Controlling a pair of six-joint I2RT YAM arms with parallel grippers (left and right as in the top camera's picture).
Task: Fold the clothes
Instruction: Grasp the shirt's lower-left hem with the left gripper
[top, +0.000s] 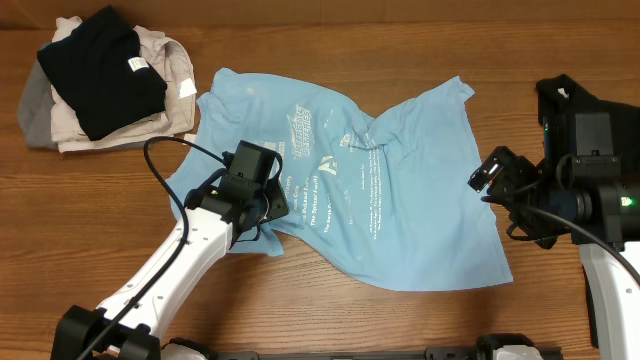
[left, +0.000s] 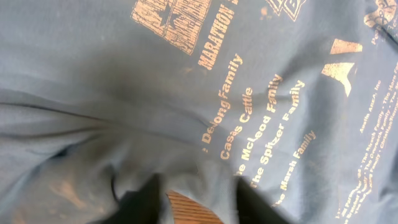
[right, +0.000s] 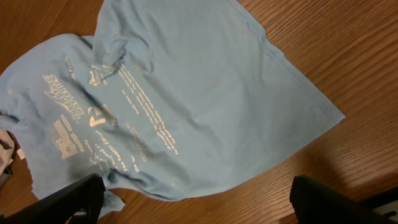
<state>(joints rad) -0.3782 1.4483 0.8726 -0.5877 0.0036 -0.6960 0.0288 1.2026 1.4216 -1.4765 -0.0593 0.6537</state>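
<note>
The clothes in play are a light blue T-shirt (top: 400, 200) with white lettering, lying rumpled and partly spread on the wooden table. My left gripper (top: 272, 200) sits low over its left part. In the left wrist view my left gripper (left: 199, 208) has its dark fingers (left: 140, 205) apart, with a fold of the blue T-shirt (left: 186, 93) and a patch of bare wood between them. My right gripper (top: 503, 190) hovers at the shirt's right edge. In the right wrist view my right gripper (right: 199, 202) stands wide open over wood beside the hem of the T-shirt (right: 186, 81), holding nothing.
A black shirt (top: 100, 70) lies on a pile of beige and grey garments (top: 60, 130) at the table's far left corner. Bare wood (top: 400, 320) runs along the front edge and to the right of the T-shirt.
</note>
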